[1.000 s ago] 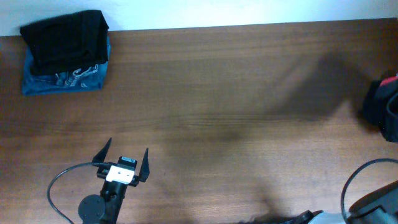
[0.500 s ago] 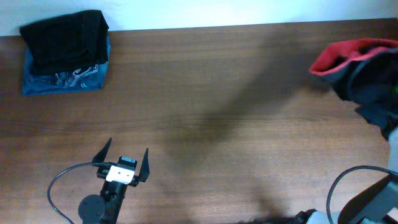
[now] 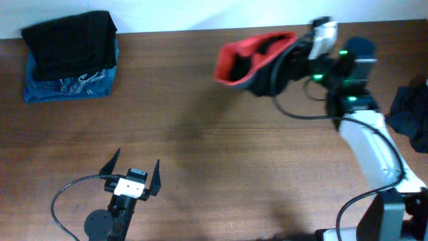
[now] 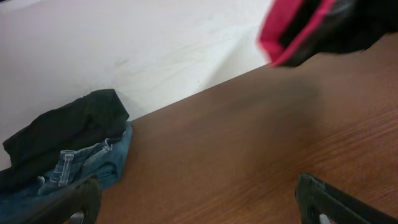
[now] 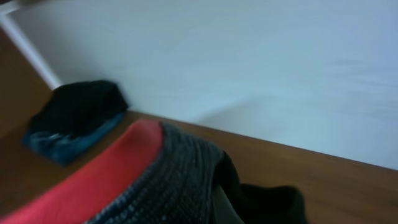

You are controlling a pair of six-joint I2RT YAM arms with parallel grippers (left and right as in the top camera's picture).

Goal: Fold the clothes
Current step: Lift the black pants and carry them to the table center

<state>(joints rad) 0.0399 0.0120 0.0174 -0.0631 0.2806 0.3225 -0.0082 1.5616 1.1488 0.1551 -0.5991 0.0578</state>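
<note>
Clothes have moved since half a second ago. The red-edged garment (image 3: 237, 63), which was at the right edge of the overhead view, now hangs above the upper middle of the worktop (image 3: 221, 154). The right arm (image 3: 364, 137) has swung it leftward, and that arm, barely in view before, now reaches across the right side. The left pincer (image 3: 138, 156) has not stirred, and the folded stack in the far left corner lies as it did.

There are two arms and two pincers. Three separate garments can be counted. One is the red-edged garment, grey and black behind its rim. The second is a folded black piece (image 3: 70, 43). It lies on top of the third, a blue piece (image 3: 67, 88) with a pale pattern. A dark heap (image 3: 409, 114) sits at the right edge, and how many garments it holds cannot be told.

The left pincer is held in the air near the front with its fingers spread as wide as they go, holding nothing. The right pincer (image 3: 289, 55) is clamped tight on the red-edged garment, its fingertips buried in the cloth and unseen. The frame cuts off the heap. The left wrist view shows the held garment only as a blur of red and black; the right one shows its grey weave.
</note>
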